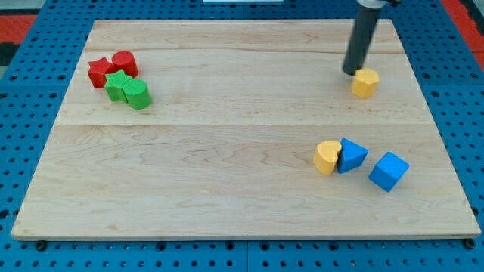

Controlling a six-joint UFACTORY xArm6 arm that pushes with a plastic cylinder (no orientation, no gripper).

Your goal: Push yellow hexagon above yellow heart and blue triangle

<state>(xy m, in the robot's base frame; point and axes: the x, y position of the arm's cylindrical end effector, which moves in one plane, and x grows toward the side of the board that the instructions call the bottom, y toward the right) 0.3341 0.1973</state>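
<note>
The yellow hexagon (pixel 364 82) lies near the view's upper right on the wooden board. My tip (pixel 351 72) rests just at its upper left, touching or nearly touching it. The yellow heart (pixel 327 157) sits lower down, toward the view's bottom right, with the blue triangle (pixel 352 155) pressed against its right side. The hexagon stands well above this pair and slightly to their right.
A blue cube (pixel 389 171) lies just right of the triangle. At the view's upper left, a red star (pixel 99 72), a red block (pixel 124 63), a green star (pixel 116 85) and a green cylinder (pixel 138 94) are clustered. The board's right edge (pixel 431 113) is near the hexagon.
</note>
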